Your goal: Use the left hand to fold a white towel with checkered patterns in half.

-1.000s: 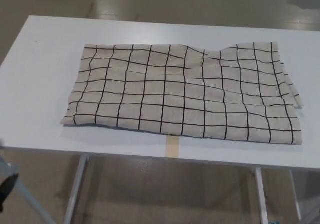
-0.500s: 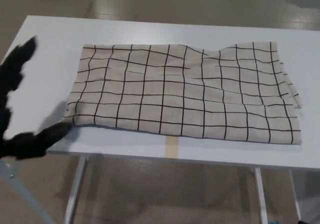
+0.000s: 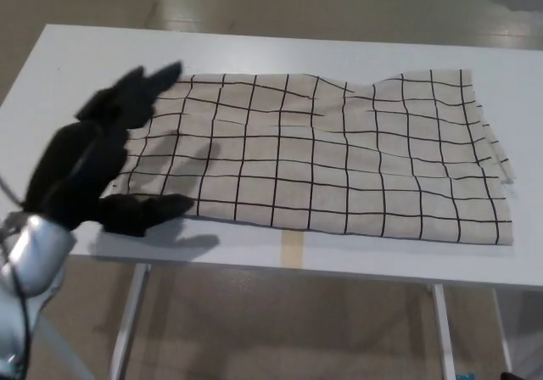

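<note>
My left hand (image 3: 102, 164) is spread wide with nothing in it, thumb low and two fingers (image 3: 151, 83) reaching up, over the left end of the checkered towel (image 3: 331, 155). The towel lies flat and slightly rumpled across the white table (image 3: 280, 45), its long near edge close to the table's front, above a strip of tan tape (image 3: 292, 249).
</note>
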